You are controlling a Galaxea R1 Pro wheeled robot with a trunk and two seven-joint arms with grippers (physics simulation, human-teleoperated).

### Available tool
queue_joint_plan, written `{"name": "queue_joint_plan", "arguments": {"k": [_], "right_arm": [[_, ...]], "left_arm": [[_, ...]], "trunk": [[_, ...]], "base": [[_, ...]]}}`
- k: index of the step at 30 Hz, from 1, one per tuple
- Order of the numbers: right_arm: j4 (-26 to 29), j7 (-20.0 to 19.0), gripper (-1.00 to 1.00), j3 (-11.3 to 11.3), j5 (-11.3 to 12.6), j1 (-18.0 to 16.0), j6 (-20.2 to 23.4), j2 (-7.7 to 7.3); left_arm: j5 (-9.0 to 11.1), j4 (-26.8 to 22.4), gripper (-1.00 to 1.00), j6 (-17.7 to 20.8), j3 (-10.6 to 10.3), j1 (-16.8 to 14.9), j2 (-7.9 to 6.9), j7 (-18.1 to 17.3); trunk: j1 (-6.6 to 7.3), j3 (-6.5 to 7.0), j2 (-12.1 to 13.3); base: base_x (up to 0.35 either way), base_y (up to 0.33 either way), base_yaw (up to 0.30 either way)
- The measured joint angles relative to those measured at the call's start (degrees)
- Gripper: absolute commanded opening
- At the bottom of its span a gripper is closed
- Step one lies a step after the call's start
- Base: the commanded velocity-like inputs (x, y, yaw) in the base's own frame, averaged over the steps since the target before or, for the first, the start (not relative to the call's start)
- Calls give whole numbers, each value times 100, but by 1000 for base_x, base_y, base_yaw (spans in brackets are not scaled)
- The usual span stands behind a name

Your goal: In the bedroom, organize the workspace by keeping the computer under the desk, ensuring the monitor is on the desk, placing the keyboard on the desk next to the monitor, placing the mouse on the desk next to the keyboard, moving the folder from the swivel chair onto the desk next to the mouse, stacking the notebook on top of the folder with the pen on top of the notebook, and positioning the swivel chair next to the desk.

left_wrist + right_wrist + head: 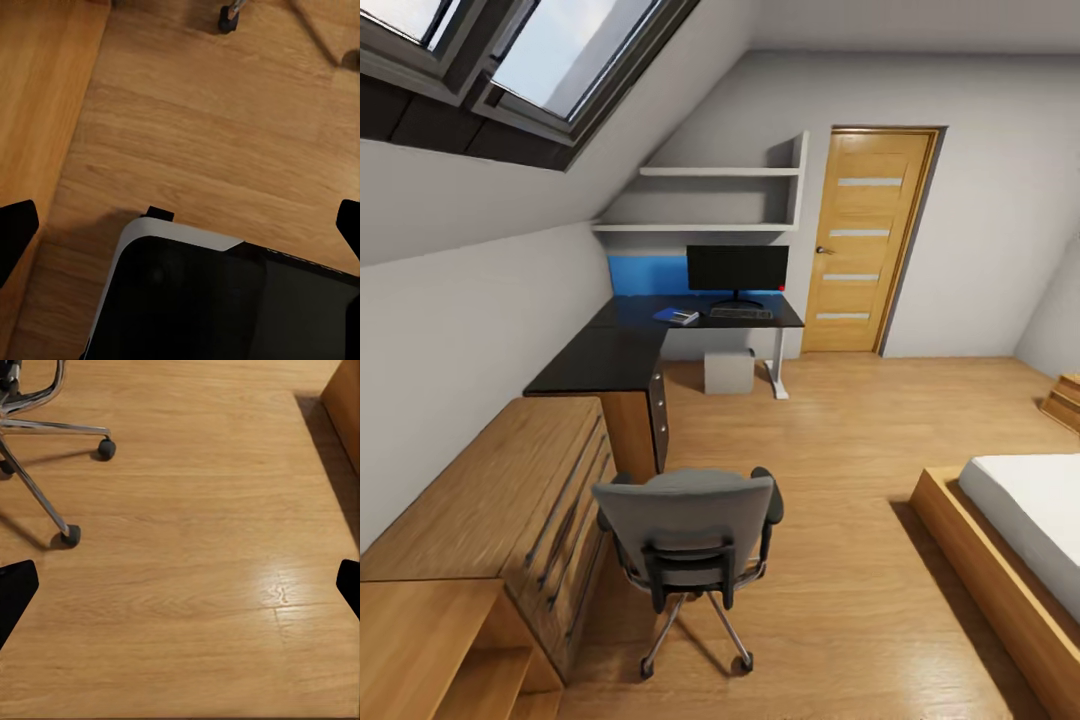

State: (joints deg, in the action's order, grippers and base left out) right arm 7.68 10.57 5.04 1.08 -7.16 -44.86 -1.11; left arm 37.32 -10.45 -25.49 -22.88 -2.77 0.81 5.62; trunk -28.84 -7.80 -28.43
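At the far end of the bedroom, under the sloped wall, you have the L-shaped black surface (615, 355) with its blue back panel. Nearer you stands the swivel chair (690, 535), well apart from that surface and beside the light wooden drawer chest (510, 500), so it has yet to be brought over; its seat is hidden behind the backrest, so you cannot tell whether the folder lies there. The monitor (737, 270) is upright on the surface, which looks done. The computer (729, 371), a grey box, sits on the floor beneath the surface, also seemingly done. The keyboard (741, 313) lies just in front of the monitor's stand. A small blue-and-white item (677, 316) rests near the keyboard on the surface; it is too small to name. The mouse and pen are too small to make out from here.

Your left claw (180, 225) is released, its tips wide apart over bare floor above the robot's own base. Your right claw (180, 585) is likewise released and holds nothing, over floor near the chair's casters (106, 448). Some of the carrying seems left.
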Motion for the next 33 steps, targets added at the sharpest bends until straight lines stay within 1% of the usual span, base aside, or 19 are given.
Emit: {"name": "queue_joint_plan", "arguments": {"k": [8,18,22,29,33], "right_arm": [[-1,0,100,1,3,0,6,7],[-1,0,100,1,4,0,6,7],[-2,13,100,0,5,-1,5,7],[-3,31,100,0,5,-1,5,15],[-2,35,100,1,5,-1,5,13]], "left_arm": [[0,0,100,-7,1,0,0,1],[0,0,100,-9,2,0,-1,2],[0,-2,100,-8,0,1,-1,4],[0,-2,100,-8,3,2,-1,9],[-1,-2,100,-8,5,1,-1,9]], "trunk": [[0,0,-1],[0,0,-1],[0,0,-1],[0,0,-1],[1,0,-1]], "base": [[-57,151,-14],[-30,58,-1],[-19,16,127],[-6,5,211],[-1,1,98]]}}
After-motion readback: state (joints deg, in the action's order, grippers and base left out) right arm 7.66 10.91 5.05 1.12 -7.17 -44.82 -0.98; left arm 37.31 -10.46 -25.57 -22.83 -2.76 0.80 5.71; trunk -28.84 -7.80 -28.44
